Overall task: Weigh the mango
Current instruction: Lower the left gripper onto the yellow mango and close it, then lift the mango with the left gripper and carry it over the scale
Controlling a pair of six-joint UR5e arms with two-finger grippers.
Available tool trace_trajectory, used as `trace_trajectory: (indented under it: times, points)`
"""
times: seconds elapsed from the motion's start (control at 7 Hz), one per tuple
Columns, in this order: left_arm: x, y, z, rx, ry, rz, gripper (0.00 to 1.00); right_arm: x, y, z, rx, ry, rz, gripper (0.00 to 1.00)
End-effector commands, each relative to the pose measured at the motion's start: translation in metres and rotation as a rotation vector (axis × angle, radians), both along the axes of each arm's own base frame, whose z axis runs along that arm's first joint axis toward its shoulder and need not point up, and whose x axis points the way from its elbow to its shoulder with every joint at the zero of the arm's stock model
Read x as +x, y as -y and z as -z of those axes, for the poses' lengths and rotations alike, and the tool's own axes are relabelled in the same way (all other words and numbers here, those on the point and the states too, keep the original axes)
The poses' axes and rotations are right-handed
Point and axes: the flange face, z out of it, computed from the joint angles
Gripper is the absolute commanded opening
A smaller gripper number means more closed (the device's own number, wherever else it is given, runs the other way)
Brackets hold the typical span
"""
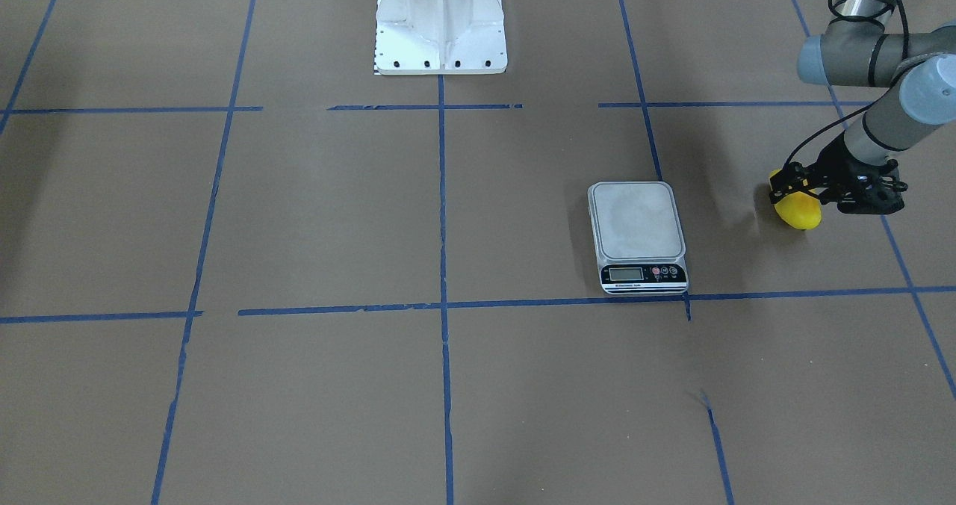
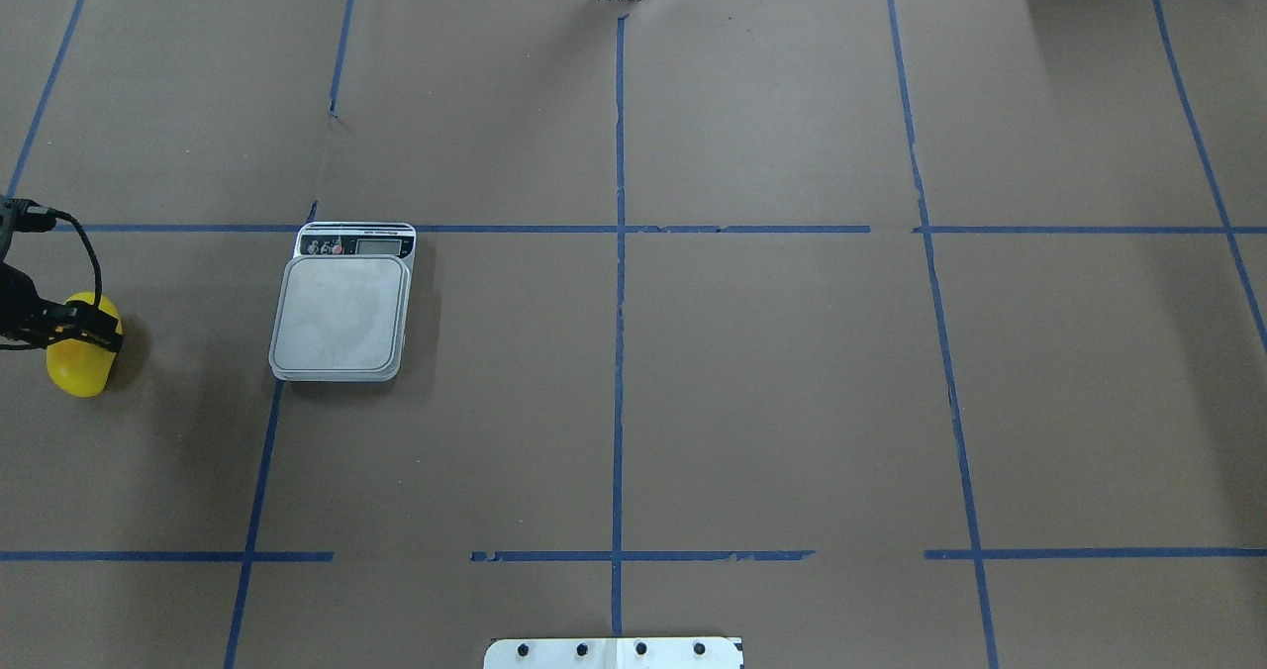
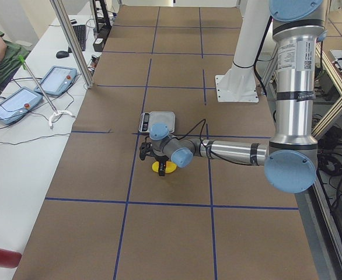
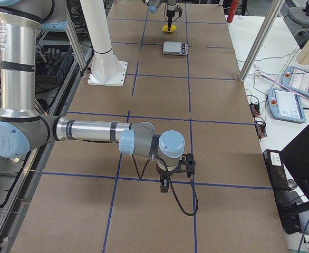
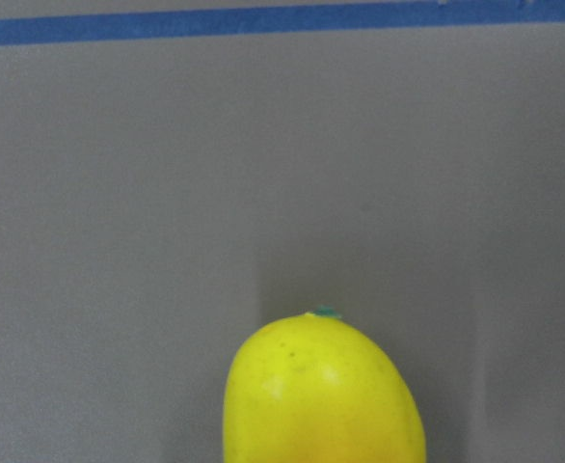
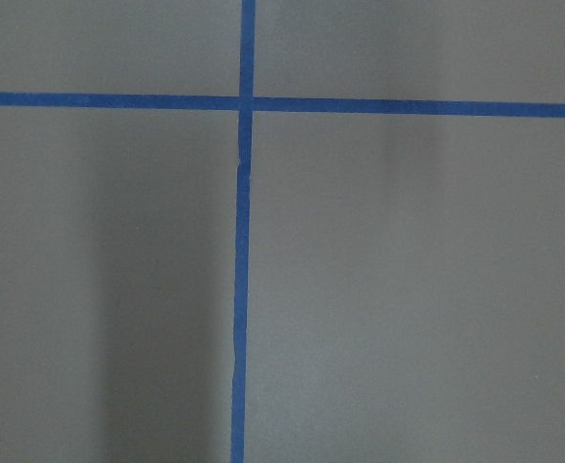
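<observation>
Brown paper crossed with blue tape covers the tabletop [image 2: 752,382]. Your mango [image 2: 77,367] is out at the robot's far left, well apart from the scale [image 2: 341,315]. It is low at the paper, and you cannot tell whether it is clear of the surface. The left pincer [image 2: 84,331] is closed against the fruit across its narrow width, a grip that should keep a smooth, glossy skin from slipping. The scale sits with its platform bare and its display toward your side, so you can read it once the fruit lands. The right pincer [image 4: 175,167] hangs over a tape line far from the scale; how far open it is, you cannot tell.
</observation>
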Motion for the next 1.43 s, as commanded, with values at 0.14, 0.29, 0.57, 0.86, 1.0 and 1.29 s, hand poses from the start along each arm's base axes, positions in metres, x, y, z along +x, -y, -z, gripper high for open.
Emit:
trace_trajectory:
  times: [0.14, 0.29, 0.57, 0.86, 1.0, 1.29]
  points:
    - [-0.021, -0.033, 0.037, -0.033, -0.119, -0.056, 0.00, 0.000, 0.000, 0.000, 0.002, 0.000, 0.000, 1.00]
    - [-0.030, -0.030, 0.053, -0.026, -0.159, -0.051, 0.00, 0.000, -0.001, -0.001, -0.001, 0.000, 0.000, 1.00]
    - [-0.047, -0.007, 0.100, -0.023, -0.161, 0.005, 0.00, 0.000, 0.000, 0.000, 0.000, 0.000, 0.000, 1.00]
    - [-0.023, 0.052, 0.199, -0.050, -0.135, 0.035, 0.00, 0.000, 0.000, 0.000, 0.000, 0.000, 0.000, 1.00]
    - [-0.007, 0.073, 0.228, -0.058, -0.128, 0.058, 0.00, 0.000, 0.000, 0.000, 0.002, 0.000, 0.000, 1.00]
    - [0.066, 0.075, 0.258, -0.103, -0.112, 0.059, 0.00, 0.000, 0.000, 0.000, 0.000, 0.000, 0.000, 1.00]
